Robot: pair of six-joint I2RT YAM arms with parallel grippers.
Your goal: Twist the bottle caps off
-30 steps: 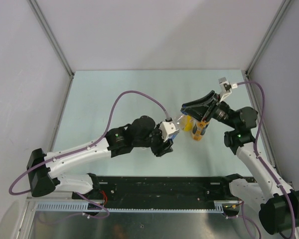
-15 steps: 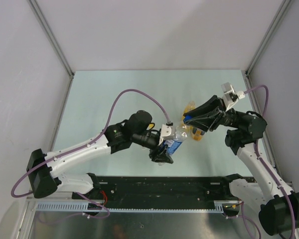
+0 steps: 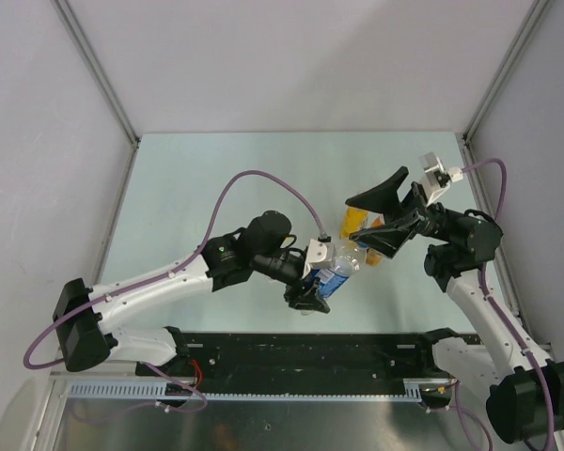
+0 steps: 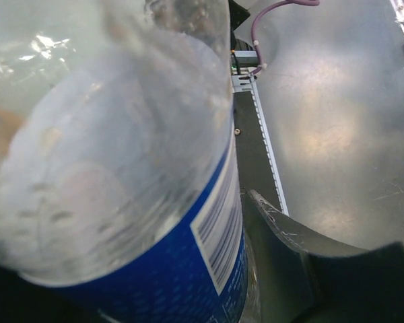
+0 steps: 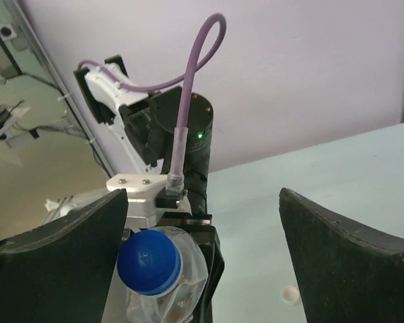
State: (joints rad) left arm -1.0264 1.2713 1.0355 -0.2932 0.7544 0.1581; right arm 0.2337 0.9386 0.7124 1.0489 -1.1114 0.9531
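Pale table | left tool clenched on water bottle | right tool released | blue cap on | yellow bottle partly hidden

Pale mint-green table, matt, closed in by white walls at 9, 12 and 3 o'clock, with a black rail along the 6 o'clock edge. Toward 3 o'clock from the middle, a yellow bottle standing on the surface, partly hidden. Just beside it at 4 o'clock, an orange bottle, also half covered. From the right wrist, a small white cap lying flat and alone on bare surface; place in the top view not clear.
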